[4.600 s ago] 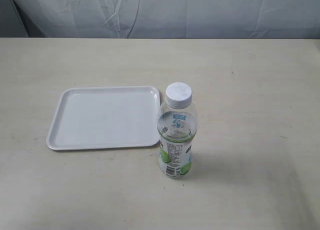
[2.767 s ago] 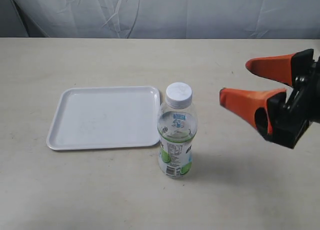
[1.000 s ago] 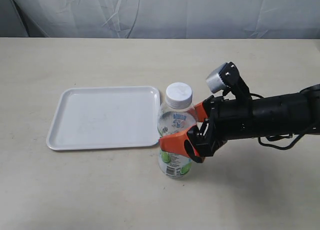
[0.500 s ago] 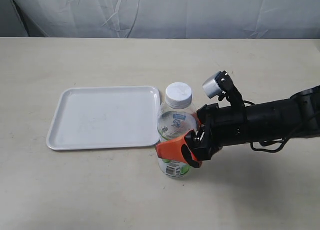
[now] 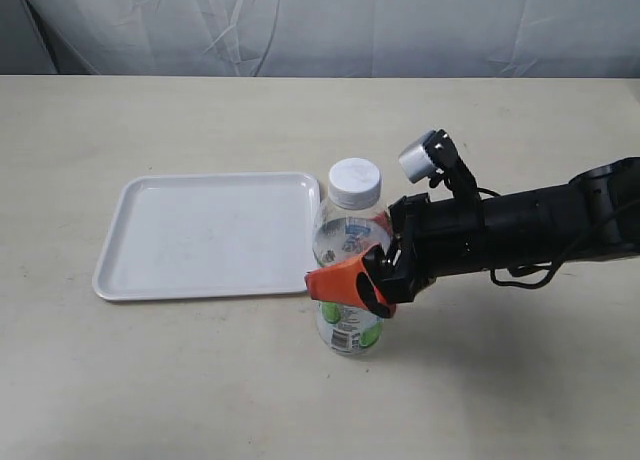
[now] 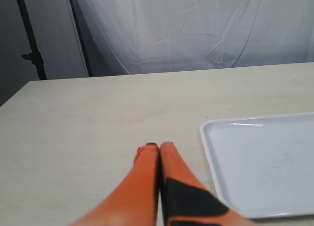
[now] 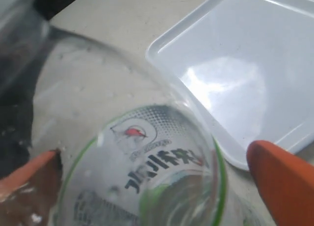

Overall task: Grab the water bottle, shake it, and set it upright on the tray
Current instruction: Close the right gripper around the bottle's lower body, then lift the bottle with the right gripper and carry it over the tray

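The water bottle (image 5: pixel 347 232), clear with a white cap and green-and-white label, stands on the table just right of the tray (image 5: pixel 200 235), leaning slightly towards it. My right gripper (image 5: pixel 345 265) is open around the bottle's middle: one orange finger crosses its front, the other is mostly hidden behind it. In the right wrist view the bottle (image 7: pixel 147 157) fills the space between the fingers (image 7: pixel 284 182), with the tray (image 7: pixel 245 73) beyond. My left gripper (image 6: pixel 158 147) is shut and holds nothing, hovering over the table beside the tray (image 6: pixel 265 162). It is out of the exterior view.
The right arm (image 5: pixel 520 230) stretches in from the right edge, low over the beige table. A white curtain (image 5: pixel 320 25) hangs along the table's far edge. A black stand (image 6: pixel 29 34) is beyond the table in the left wrist view.
The right gripper came in from the right, opened and went round the bottle. The bottle's cap has shifted slightly left and up. The tray has not moved.
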You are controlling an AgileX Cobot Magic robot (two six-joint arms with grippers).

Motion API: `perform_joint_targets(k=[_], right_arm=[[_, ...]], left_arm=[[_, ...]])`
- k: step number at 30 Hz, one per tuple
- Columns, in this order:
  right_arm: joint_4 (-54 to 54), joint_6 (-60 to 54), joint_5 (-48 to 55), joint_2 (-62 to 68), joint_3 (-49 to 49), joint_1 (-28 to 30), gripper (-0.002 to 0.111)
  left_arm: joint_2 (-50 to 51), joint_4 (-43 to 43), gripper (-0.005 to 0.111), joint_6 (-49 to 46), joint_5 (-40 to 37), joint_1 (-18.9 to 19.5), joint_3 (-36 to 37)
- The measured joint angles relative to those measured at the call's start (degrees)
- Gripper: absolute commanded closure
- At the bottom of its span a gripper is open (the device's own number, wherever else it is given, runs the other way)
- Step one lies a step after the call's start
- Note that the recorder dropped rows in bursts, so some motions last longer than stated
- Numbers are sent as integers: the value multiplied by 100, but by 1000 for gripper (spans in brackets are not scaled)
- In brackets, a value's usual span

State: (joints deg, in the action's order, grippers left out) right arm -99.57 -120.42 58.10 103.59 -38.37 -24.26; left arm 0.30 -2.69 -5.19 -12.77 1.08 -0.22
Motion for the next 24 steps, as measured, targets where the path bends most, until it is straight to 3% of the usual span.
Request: perform_joint_targets(k=[6, 8, 9, 11, 13, 20, 24], right_arm=[[0, 0, -12, 0, 0, 0, 4], [0, 35, -84, 0, 0, 0, 15], [0, 71, -136, 0, 0, 0, 28], [0, 122, -277, 0, 0, 0, 63], [-21, 115, -436, 0, -9, 0, 108], [72, 862, -238, -51, -54, 0, 109], [135, 1399, -630, -692, -913, 0, 109]], left_arm=[[0, 0, 106, 0, 0, 0, 0], [0, 0, 106, 0, 0, 0, 0], [0, 0, 106, 0, 0, 0, 0], [0, 0, 106, 0, 0, 0, 0], [0, 0, 106, 0, 0, 0, 0], [0, 0, 106, 0, 0, 0, 0], [0, 0, 106, 0, 0, 0, 0]])
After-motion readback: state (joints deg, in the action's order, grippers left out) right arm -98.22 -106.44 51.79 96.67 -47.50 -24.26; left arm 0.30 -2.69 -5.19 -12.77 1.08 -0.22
